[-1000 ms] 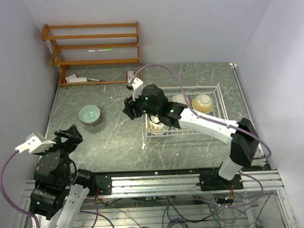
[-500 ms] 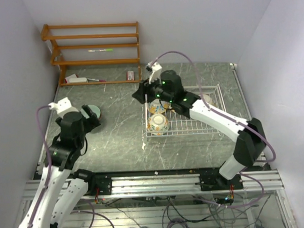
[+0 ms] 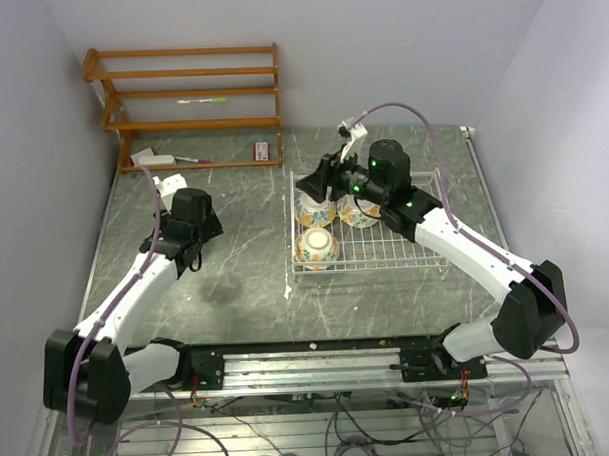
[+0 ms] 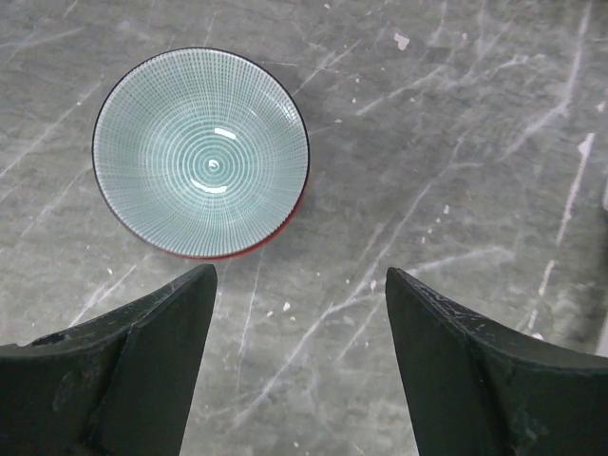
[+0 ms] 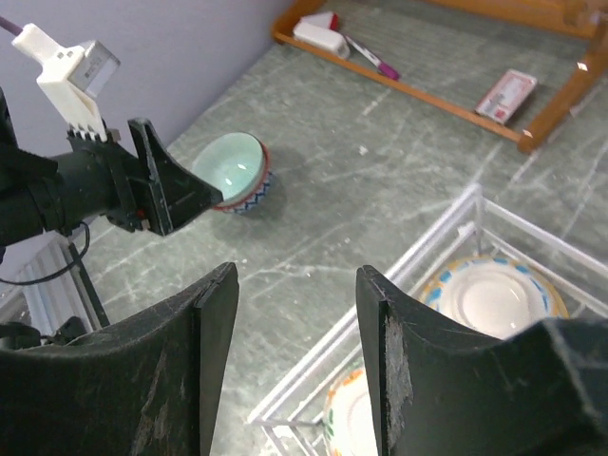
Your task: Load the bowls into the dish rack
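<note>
A pale teal bowl (image 4: 201,152) with a reddish-brown outside stands on the grey table, left of the rack. My left gripper (image 4: 299,275) is open and empty well above the table, with the bowl just beyond its fingertips. In the top view my left gripper (image 3: 191,224) hides that bowl. In the right wrist view the bowl (image 5: 233,171) sits beside the left gripper (image 5: 161,195). The white wire dish rack (image 3: 395,250) holds three floral bowls that show (image 3: 316,248), (image 3: 315,210), (image 3: 359,214). My right gripper (image 3: 318,179) is open and empty above the rack's far left corner (image 5: 456,228).
A brown wooden shelf unit (image 3: 190,102) stands against the back wall, with a white box (image 3: 147,156) and a small card (image 3: 263,149) at its foot. A white scrap (image 3: 288,287) lies just in front of the rack's left corner. Walls close both sides.
My left arm has swung out from near its base to above the teal bowl. My right gripper has moved right and back, from left of the rack to over its far left corner.
</note>
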{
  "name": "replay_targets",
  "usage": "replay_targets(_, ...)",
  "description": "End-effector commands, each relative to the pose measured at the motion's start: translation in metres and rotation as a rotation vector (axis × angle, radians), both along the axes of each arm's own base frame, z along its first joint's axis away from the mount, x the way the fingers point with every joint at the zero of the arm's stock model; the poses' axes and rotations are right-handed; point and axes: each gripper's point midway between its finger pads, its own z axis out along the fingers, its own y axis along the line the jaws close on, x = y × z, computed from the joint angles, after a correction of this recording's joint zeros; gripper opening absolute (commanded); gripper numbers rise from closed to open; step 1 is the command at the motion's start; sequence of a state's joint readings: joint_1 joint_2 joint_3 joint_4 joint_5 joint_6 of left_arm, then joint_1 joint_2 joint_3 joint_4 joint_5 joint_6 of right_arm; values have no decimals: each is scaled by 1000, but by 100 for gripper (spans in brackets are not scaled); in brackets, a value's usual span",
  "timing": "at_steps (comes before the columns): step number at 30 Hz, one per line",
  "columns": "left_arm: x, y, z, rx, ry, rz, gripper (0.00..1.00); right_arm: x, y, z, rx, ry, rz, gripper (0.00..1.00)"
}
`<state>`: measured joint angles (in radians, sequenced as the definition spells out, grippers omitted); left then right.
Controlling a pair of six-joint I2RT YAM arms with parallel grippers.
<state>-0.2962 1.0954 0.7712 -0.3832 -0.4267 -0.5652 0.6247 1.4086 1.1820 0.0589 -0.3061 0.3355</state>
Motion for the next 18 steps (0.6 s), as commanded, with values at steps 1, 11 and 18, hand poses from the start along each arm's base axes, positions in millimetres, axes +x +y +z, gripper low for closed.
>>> replay_targets(1,33,4,2,65,-77,27,82,2,-11,-2,59,23,22,53)
replay_targets(11,65,3,-42,162,-57,-15,83,6,-22,-16,76,52,17,53)
replay_targets(18,79,0,-50,171,-37,-44,78,8,-27,-24,70,71,6,53)
